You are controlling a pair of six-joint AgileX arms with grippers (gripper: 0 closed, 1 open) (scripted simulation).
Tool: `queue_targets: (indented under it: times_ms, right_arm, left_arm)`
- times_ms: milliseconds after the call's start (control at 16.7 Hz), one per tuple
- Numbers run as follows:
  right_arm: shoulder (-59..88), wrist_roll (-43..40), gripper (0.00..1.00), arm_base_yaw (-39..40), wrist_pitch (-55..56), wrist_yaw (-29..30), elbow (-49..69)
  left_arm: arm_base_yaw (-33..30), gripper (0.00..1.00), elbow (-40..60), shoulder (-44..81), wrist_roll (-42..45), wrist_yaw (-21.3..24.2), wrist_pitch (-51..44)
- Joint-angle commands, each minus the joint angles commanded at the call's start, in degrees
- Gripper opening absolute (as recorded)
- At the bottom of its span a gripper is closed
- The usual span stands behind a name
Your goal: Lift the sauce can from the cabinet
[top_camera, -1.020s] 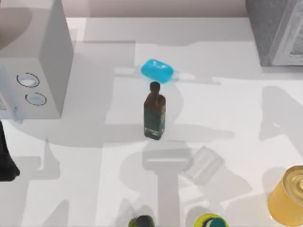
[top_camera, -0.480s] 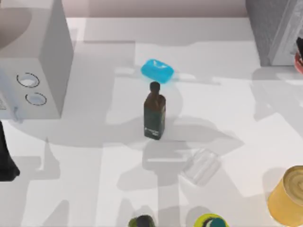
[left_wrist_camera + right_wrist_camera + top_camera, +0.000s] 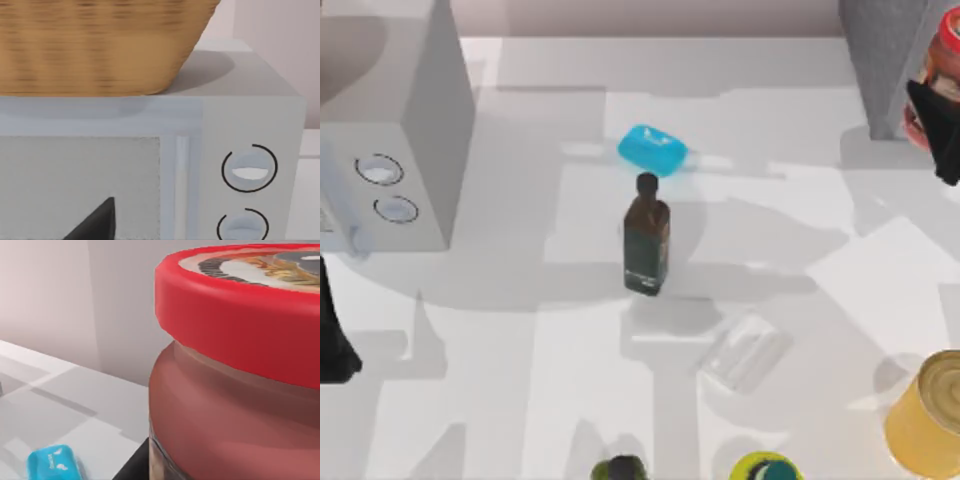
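one sauce can (image 3: pixel 948 70) in the right gripper's (image 3: pixel 938 125) closed grip beside one cabinet (image 3: pixel 885 60) — one bottle (image 3: pixel 646 238) mid-table

The sauce can (image 3: pixel 942 75) shows at the upper right edge of the top view, cut off by the frame, its red rim and red-and-pale label visible in front of the cabinet (image 3: pixel 885 60), with a dark shape just below it. The cabinet is a large dark grey speckled box in the upper right corner. In the right wrist view the can (image 3: pixel 235 390) looms at the right, upright, with a bright red rim and printed top
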Motion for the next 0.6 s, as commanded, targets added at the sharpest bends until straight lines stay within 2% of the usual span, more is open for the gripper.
queue_targets:
  times_ms: [600]
  right_arm:
    - [25.5,-0.2,0.0,-1.2,16.4,-10.1,10.0]
  left_arm:
    - [0.0,1.0,0.0,0.0,0.0,0.0,0.0]
